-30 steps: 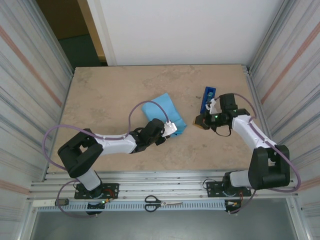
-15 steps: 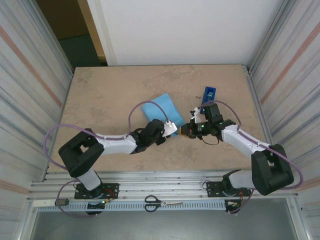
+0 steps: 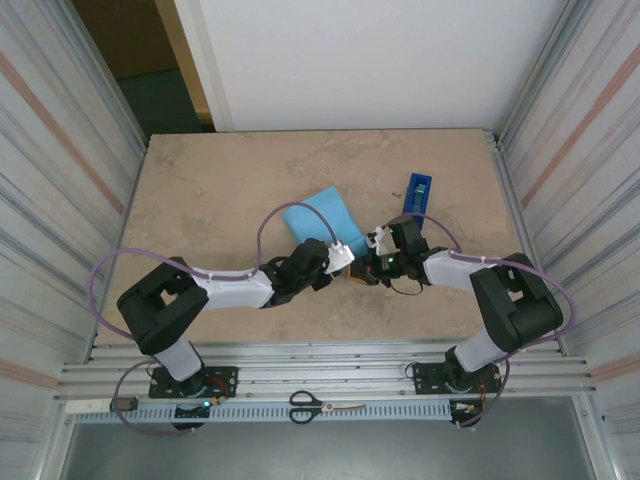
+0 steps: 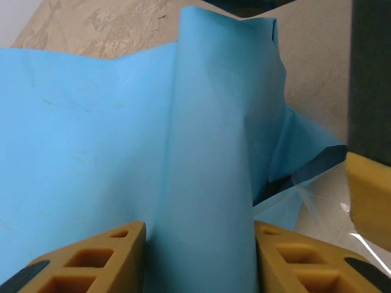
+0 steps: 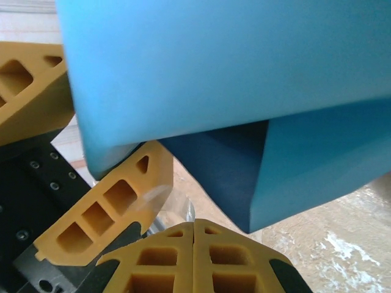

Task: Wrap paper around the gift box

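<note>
Blue paper (image 4: 91, 152) between fingers (image 4: 91, 259) of left claw (image 4: 200, 244)

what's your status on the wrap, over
left claw clamped on the paper, light face out. right claw shut, close beside it. tape dispenser stands apart, farther back.

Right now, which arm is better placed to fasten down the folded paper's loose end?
Right, likely. The left hand is clamped across the paper fold, holding it. The right hand is shut, right at the loose corner, with what looks like a clear strip beside it.
</note>
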